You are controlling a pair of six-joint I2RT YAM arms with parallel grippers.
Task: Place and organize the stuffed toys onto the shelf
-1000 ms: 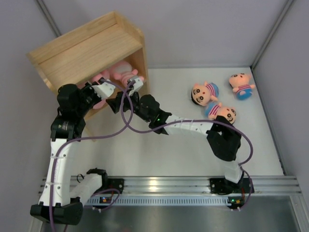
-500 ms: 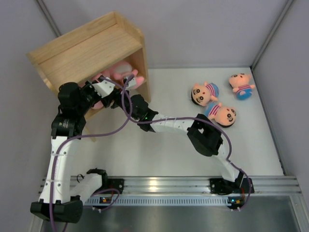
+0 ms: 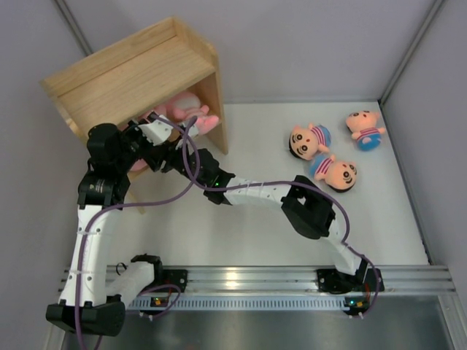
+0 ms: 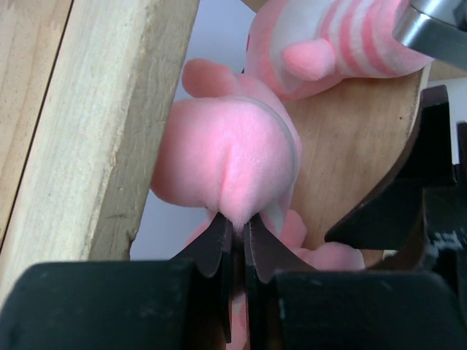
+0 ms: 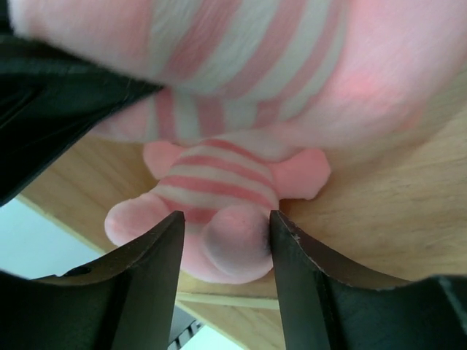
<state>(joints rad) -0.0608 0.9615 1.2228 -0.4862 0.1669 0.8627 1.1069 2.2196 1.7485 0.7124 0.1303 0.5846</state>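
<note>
Well, the pink-and-white striped toy lies flat on the shelf, feet toward its open front; left claw pinches pink plush; right claw straddles a foot, grip unclear.

White table — shelf, three dolls on it.

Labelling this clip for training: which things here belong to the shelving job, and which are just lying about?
Job: wooden shelf; pink striped toys in it; three dolls lying outside it.
Just there: purple cables; metal rail.
</note>
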